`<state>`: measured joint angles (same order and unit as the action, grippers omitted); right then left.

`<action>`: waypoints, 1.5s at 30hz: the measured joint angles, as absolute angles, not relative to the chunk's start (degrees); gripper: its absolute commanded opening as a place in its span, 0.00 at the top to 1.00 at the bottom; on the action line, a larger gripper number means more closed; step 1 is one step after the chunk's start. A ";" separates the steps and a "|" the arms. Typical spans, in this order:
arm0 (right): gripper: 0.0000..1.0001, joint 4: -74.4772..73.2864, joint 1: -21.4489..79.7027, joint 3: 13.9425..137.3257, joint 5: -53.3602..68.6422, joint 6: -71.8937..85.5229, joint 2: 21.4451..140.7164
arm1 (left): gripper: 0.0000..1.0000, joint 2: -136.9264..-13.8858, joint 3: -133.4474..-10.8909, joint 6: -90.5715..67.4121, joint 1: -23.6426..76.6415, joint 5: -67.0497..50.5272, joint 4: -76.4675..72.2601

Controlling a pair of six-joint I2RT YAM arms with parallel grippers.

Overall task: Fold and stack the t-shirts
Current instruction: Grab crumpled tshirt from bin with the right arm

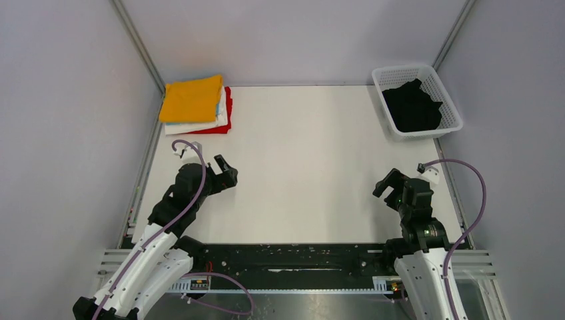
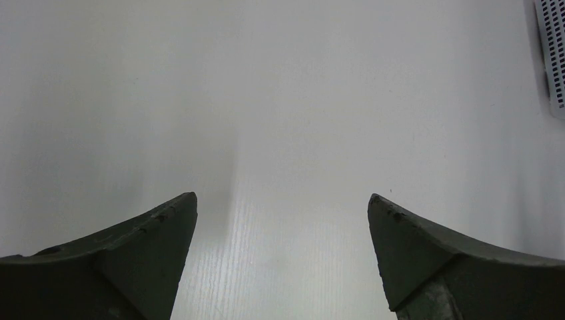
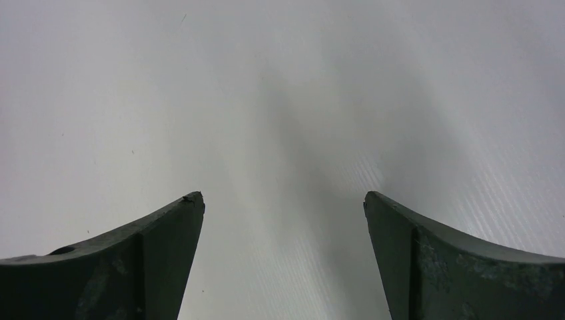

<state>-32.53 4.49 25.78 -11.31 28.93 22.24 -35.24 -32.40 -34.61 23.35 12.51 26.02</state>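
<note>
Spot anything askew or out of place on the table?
Nothing damaged or spilled. The folded stack is slightly fanned, lower shirts poking out right of the orange-yellow one. The black t-shirt lies crumpled in the basket, unfolded.

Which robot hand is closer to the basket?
Right. The right gripper sits on the near side of the basket; the left gripper is across the table, by the folded stack.

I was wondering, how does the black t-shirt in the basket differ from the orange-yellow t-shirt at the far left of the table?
The black t-shirt lies crumpled; the orange-yellow t-shirt is folded into a flat rectangle. The black t-shirt sits in the white mesh basket at the far right; the orange-yellow t-shirt tops a stack of folded shirts at the far left. Neither is held.
</note>
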 measured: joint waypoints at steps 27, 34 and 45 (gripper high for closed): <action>0.02 -21.89 -10.17 85.30 -10.81 18.94 92.25 | 0.01 -36.75 -32.12 -34.81 23.35 16.16 23.55; 0.02 -28.80 -13.93 111.85 -8.56 13.39 117.73 | 0.01 -38.24 -30.28 -34.79 23.35 16.58 20.75; 0.01 -37.10 -15.42 133.75 -0.03 26.96 141.67 | 0.01 -42.54 -30.13 -34.57 23.35 17.26 17.21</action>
